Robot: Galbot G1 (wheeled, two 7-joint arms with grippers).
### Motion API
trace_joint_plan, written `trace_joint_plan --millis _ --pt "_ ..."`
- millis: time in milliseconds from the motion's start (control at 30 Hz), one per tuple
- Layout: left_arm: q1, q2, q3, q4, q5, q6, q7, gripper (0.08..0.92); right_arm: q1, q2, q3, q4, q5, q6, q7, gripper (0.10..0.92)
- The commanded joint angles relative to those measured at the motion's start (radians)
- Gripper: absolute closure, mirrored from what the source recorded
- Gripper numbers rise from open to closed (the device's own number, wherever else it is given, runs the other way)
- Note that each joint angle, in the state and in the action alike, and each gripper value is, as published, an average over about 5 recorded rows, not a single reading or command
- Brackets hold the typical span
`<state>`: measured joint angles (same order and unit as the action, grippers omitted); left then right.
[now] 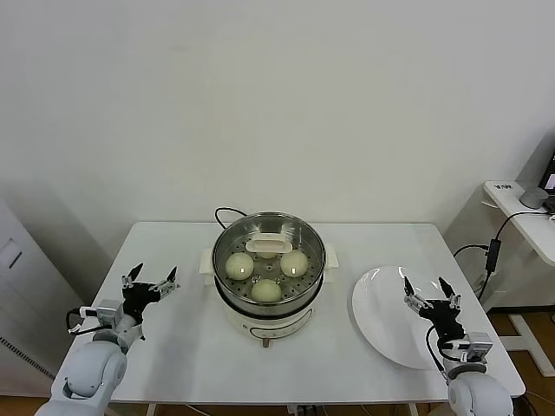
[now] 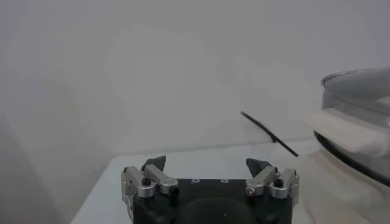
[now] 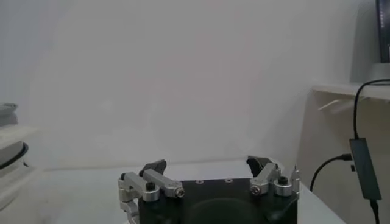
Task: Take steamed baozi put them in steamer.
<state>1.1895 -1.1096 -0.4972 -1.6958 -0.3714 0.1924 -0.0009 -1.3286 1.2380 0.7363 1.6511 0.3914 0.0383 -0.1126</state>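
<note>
**Four baozi in steamer, both grippers idle at worktop edges**

Steamer [image 1: 269,270] sits mid-worktop [image 1: 173,347], a little toward the far edge. Four steamed baozi [image 1: 266,290] lie on its perforated tray: one at 9 o'clock, one at 3, one at 6, one partly hidden at 12, close together but not visibly touching. A white oblong piece [image 1: 268,247] lies at 12 o'clock inside the rim. Black cord [image 1: 227,212] leaves the pot at about 11 o'clock.

My left gripper [image 1: 150,280] hangs above the worktop's left side, at the steamer's 9 o'clock, well apart from it. Fingers spread, holding nothing. Left wrist view confirms it: left gripper [image 2: 207,165] has a wide gap, with the steamer wall [image 2: 359,122] off to one side and bare worktop between.

My right gripper [image 1: 426,290] is over the white plate [image 1: 390,334], at the steamer's 3 o'clock. Fingers spread, nothing in them; same in the right wrist view [image 3: 210,165]. The plate reaches close to the worktop's right and near edges.

Open surface runs along the near-left edge and the far-right corner.
</note>
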Motion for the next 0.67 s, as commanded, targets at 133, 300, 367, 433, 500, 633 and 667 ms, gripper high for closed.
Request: trace_joint_plan --millis 133,300,367,433,500,633,667 --pt "0.009 -0.002 -0.004 0.011 -0.005 -0.005 0.000 0.177 -0.001 0.008 0.004 -0.005 -0.034 -0.023 0.013 0.203" --pt "0.010 -0.004 -0.005 0.004 -0.007 -0.003 0.001 0.177 -0.004 0.008 0.004 -0.007 -0.026 -0.023 0.007 0.203" --pt "0.012 -0.006 -0.006 0.002 -0.009 -0.002 0.001 0.177 -0.006 0.008 0.003 -0.006 -0.024 -0.025 0.004 0.203" --pt "0.013 -0.007 -0.006 -0.003 -0.010 0.001 0.001 0.177 -0.008 0.009 0.001 -0.006 -0.023 -0.025 0.000 0.203" --pt "0.015 -0.007 -0.007 -0.009 -0.011 0.005 0.001 0.177 -0.009 0.011 -0.001 -0.005 -0.023 -0.025 -0.002 0.203" --pt "0.021 -0.005 -0.013 -0.022 -0.013 0.010 0.001 0.177 -0.008 0.010 -0.009 -0.002 -0.022 -0.025 -0.002 0.203" --pt "0.022 -0.005 -0.015 -0.024 -0.013 0.010 0.001 0.177 -0.008 0.010 -0.010 -0.002 -0.022 -0.025 -0.003 0.203"
